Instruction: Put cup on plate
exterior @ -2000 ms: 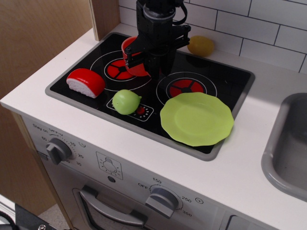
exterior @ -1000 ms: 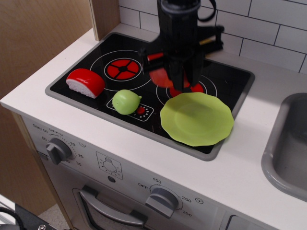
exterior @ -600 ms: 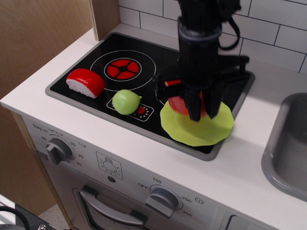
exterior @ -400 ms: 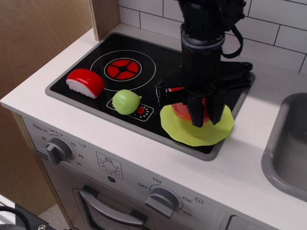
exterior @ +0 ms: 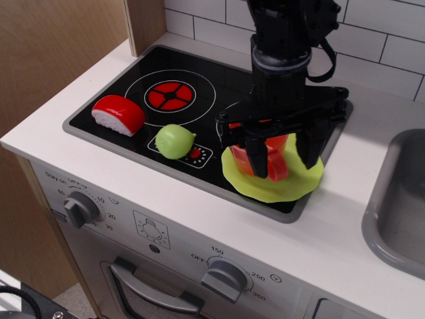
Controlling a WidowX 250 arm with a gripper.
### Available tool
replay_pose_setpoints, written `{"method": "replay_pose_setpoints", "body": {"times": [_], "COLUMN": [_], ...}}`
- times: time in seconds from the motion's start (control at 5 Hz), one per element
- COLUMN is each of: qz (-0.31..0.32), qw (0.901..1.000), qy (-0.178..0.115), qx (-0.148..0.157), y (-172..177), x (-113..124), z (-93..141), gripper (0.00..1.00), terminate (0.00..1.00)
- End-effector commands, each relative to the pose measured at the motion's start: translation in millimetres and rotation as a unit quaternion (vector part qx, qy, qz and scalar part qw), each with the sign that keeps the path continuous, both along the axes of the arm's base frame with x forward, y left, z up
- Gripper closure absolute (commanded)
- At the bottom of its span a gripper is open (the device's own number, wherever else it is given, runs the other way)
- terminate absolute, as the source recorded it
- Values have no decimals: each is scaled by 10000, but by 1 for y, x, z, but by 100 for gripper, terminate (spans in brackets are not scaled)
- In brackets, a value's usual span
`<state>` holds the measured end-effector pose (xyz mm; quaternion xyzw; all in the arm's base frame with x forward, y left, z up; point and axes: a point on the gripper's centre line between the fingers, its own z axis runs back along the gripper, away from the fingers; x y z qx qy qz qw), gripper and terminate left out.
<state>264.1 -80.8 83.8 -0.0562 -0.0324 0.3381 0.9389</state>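
Glossy red-orange cup [exterior: 277,158] rests on faceted lime plate [exterior: 265,186], black pincer [exterior: 282,156] spread wide around it

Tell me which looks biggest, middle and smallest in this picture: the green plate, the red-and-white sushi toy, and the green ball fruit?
1. plate, widest even though the arm hides part of it.
2. sushi toy.
3. green ball fruit, a bit smaller than the sushi.

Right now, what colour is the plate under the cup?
Lime green. The plate shows best in the only camera view, under the red-orange cup.
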Motion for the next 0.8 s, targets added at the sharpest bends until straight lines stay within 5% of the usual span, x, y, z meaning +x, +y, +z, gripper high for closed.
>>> {"method": "replay_pose_setpoints", "body": {"times": [0.0,0.2,0.6], "qz": [207,563,1310], "qw": [9996,9976,9866], "qy": [-132,-334,-689], "qx": [-150,210,686], "y": [16,39,110], "x": [6,14,50], "z": [53,67,57], "gripper": [0,0,0], "terminate": [0,0,0]}}
